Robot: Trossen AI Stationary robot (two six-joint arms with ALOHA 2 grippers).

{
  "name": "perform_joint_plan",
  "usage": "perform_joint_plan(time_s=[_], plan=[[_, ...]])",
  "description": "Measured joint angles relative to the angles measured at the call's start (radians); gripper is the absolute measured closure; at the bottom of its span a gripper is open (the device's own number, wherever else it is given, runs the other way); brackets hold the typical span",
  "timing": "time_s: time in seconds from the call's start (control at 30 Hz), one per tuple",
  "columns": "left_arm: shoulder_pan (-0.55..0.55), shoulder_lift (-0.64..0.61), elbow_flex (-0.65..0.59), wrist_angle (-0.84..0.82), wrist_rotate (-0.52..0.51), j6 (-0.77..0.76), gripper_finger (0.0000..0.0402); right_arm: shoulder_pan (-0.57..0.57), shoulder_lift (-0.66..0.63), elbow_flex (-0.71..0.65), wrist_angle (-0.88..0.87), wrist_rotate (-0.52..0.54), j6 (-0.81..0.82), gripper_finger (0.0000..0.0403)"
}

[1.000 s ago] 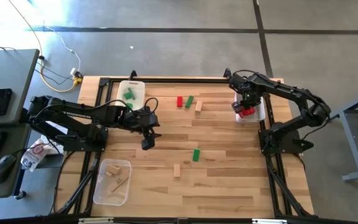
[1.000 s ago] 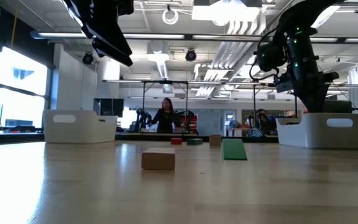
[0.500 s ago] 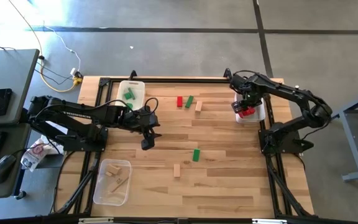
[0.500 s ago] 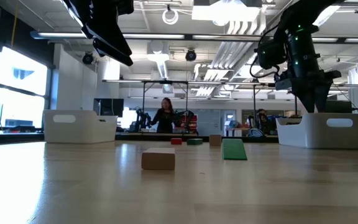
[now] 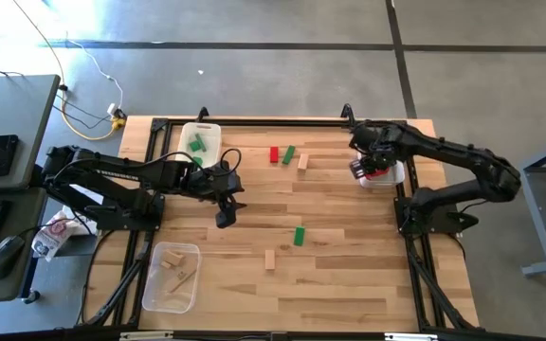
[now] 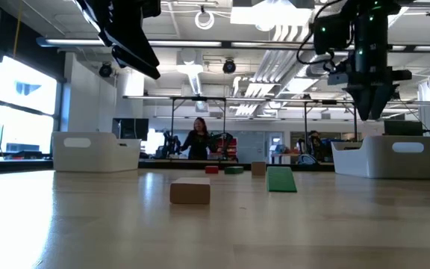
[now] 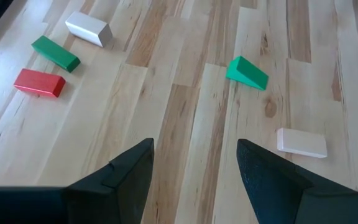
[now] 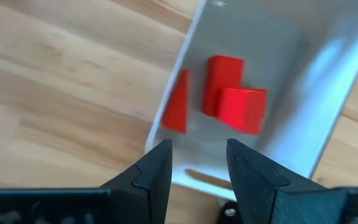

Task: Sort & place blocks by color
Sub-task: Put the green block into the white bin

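Note:
My right gripper is open and empty. It hangs above the left rim of the white bin at the table's right side, which holds red blocks. My left gripper is open and hovers over the table's left middle, touching nothing. Flat on the table lie a red block, a green block and a wooden block toward the far side. A green wedge and a second wooden block lie nearer.
A white bin with green blocks stands at the far left. A clear bin with wooden blocks stands at the near left. In the low view the wooden block and the green wedge lie in front. A person stands far behind the table.
My right gripper has risen out of the white bin with the red blocks and now hangs higher above its rim, shifted a little toward the table's left. My left arm has kept still.

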Motion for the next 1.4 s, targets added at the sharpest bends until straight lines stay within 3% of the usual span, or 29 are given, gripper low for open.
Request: perform_joint_plan(time_s=[0.33,0.6,1.17,1.4], plan=[[0.000,0.000,0.000,0.000,0.000,-0.027,0.0186,0.233,-0.007,0.000,0.125,-0.006,0.072,0.0265],[0.000,0.000,0.000,0.002,0.000,-0.027,0.0186,0.391,-0.007,0.000,0.314,-0.080,0.051,0.0265],[0.000,0.000,0.000,0.001,0.000,-0.030,0.0186,0.554,-0.004,0.000,0.743,-0.094,-0.248,0.0264],[0.000,0.000,0.000,0.001,0.000,-0.030,0.0186,0.598,-0.004,0.000,0.908,-0.093,-0.452,0.0221]])
